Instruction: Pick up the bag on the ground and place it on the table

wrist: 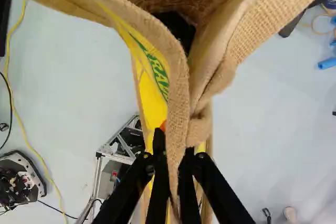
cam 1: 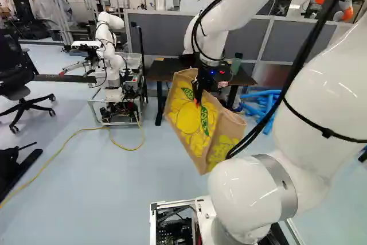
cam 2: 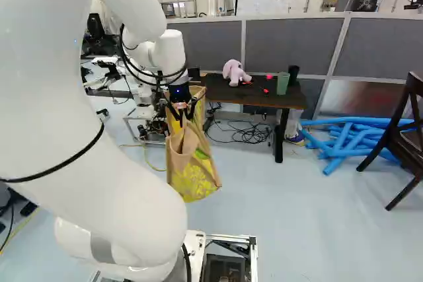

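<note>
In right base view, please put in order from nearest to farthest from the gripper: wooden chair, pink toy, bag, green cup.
1. Bag, held in the gripper
2. Pink toy, on the table
3. Green cup, right of the toy
4. Wooden chair, at the view's right

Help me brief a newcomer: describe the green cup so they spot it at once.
Before the grey partition stands a dark table. Near its right end in the right base view is the green cup, paler than the black cup beside it.
</note>
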Controlling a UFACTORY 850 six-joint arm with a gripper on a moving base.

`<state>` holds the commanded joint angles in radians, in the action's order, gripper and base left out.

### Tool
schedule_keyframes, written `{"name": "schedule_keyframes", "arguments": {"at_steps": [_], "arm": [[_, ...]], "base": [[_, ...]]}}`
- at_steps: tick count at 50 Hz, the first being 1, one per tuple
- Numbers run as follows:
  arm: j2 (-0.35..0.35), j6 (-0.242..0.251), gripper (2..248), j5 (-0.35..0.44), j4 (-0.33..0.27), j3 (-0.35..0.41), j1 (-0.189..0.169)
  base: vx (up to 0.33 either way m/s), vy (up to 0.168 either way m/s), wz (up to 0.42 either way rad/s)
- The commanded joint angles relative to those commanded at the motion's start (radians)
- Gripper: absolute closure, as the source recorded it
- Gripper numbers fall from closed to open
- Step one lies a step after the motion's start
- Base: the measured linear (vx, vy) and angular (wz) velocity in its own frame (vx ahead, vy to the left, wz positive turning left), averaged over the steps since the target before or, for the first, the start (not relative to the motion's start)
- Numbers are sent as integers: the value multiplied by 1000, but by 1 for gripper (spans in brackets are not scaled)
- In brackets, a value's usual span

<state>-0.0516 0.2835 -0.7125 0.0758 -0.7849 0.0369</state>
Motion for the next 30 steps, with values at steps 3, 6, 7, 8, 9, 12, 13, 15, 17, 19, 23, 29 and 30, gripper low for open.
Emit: {"name": "schedule_keyframes", "arguments": {"at_steps": [3,6,7,8,9,12,13,15,17,19,23,29,30], "arm": [[-7,0,229,-10,0,-4,0],[-14,0,229,-20,0,-7,0],[-16,0,229,-23,0,-9,0],[-19,0,229,-27,0,-10,-1],[-21,0,229,-30,0,-11,-1],[-28,0,229,-40,0,-15,-1],[-30,0,229,-44,0,-17,-1],[-34,0,229,-50,0,-19,-1],[-38,0,229,-57,0,-22,-1],[-43,0,229,-63,0,-25,-1],[-51,0,229,-77,0,-31,-2],[-62,0,229,-97,0,-41,-2],[-64,0,229,-100,0,-42,-2]], "base": [[0,0,0],[0,0,0],[0,0,0],[0,0,0],[0,0,0],[0,0,0],[0,0,0],[0,0,0],[0,0,0],[0,0,0],[0,0,0],[0,0,0],[0,0,0]]}}
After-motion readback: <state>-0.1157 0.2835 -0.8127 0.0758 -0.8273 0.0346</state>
